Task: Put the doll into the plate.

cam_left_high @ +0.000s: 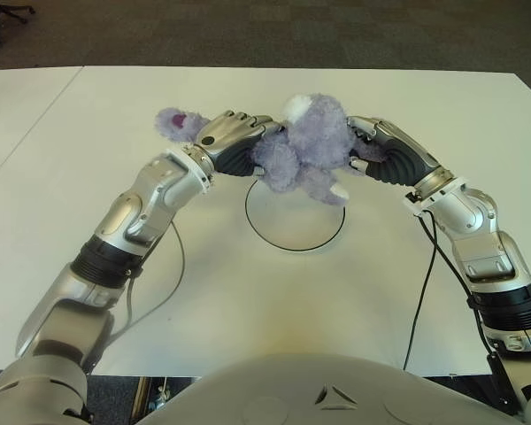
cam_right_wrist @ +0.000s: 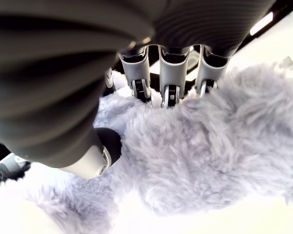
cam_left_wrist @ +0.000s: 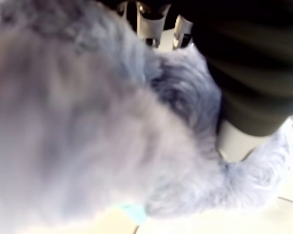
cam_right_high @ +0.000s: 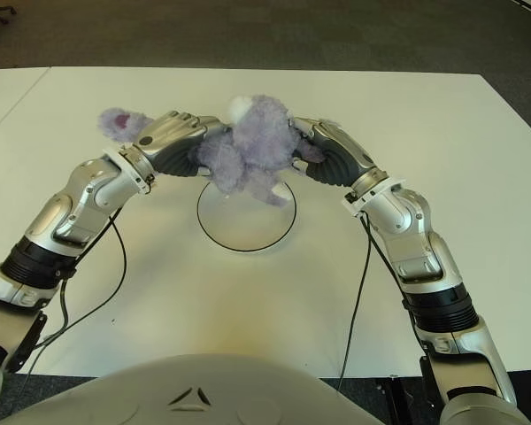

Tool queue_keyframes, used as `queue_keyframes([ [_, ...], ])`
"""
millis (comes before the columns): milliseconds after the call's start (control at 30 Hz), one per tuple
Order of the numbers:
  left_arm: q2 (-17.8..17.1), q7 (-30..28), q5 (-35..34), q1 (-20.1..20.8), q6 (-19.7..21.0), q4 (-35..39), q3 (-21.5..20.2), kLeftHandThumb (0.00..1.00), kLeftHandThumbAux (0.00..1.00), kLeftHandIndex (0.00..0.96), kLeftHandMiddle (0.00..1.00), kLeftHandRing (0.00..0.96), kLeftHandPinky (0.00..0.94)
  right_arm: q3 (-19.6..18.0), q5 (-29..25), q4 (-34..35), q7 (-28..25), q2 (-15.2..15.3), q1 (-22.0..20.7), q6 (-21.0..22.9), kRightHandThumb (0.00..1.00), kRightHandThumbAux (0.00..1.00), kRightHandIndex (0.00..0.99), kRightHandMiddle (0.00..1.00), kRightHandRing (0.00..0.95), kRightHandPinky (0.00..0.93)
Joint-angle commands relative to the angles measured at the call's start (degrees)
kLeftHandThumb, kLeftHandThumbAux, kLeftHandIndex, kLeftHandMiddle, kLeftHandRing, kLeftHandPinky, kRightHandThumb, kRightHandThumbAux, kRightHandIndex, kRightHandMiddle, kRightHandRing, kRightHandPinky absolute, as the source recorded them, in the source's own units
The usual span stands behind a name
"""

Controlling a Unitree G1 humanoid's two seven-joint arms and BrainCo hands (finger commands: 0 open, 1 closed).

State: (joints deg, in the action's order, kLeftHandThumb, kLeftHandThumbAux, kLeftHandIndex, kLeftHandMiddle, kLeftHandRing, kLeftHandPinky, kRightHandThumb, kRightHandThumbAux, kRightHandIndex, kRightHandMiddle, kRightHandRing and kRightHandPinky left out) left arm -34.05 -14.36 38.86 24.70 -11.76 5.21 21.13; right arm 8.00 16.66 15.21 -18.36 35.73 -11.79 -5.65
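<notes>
White worktop point(cam_left_high: 88, 177), wide and matte, with a seam near its left end where a second white panel point(cam_left_high: 18, 97) adjoins. Flat on it, near the middle, a white round plate point(cam_left_high: 294, 226) with a thin dark rim. Trailing across the near part, two dark cables point(cam_left_high: 422, 292), one on each side. Beyond the far edge, dark carpeted floor point(cam_left_high: 248, 31).
</notes>
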Motion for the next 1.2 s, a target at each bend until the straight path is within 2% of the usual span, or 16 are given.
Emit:
queue_keyframes([
  [33,1.67,-1.76,0.31,0.41,-1.36,3.89,0.59,0.744,0.693,0.441,0.867,0.864,0.849,2.43,-0.23,1.89,-2.86,-1.42,0.06,-1.45,0.714,0.709,0.439,0.862,0.865,0.858],
  [300,2.42,-2.19,0.46,0.91,-1.31,2.26,0.46,0.744,0.692,0.441,0.883,0.871,0.845,3.11,1.66,1.11,-2.24,-1.72,2.41,-2.68,0.716,0.707,0.439,0.863,0.862,0.847],
  [500,4.25,-4.12,0.02,-2.27,0.26,4.13,1.99,0.746,0.692,0.441,0.870,0.859,0.835,3.97,3.09,1.10,-1.99,-1.69,6.56,-3.56,0.717,0.707,0.439,0.866,0.862,0.850],
  [767,7.47,-3.53,-0.08,-6.75,0.91,1.47,3.84,0.749,0.691,0.443,0.847,0.846,0.818,5.76,6.33,-0.56,-2.58,-1.36,8.09,-3.36,0.717,0.707,0.439,0.877,0.867,0.852],
  [933,9.23,-2.71,-0.05,-6.88,0.52,-2.31,4.26,0.749,0.691,0.442,0.851,0.844,0.821,6.57,8.25,-1.18,-2.48,-1.66,8.54,-2.82,0.717,0.707,0.439,0.877,0.867,0.850],
  [1200,10.45,-1.15,0.33,-7.15,0.17,-4.75,4.73,0.742,0.694,0.439,0.939,0.889,0.859,7.35,9.84,-2.28,-3.68,-1.67,8.11,-2.22,0.715,0.707,0.438,0.879,0.868,0.857],
])
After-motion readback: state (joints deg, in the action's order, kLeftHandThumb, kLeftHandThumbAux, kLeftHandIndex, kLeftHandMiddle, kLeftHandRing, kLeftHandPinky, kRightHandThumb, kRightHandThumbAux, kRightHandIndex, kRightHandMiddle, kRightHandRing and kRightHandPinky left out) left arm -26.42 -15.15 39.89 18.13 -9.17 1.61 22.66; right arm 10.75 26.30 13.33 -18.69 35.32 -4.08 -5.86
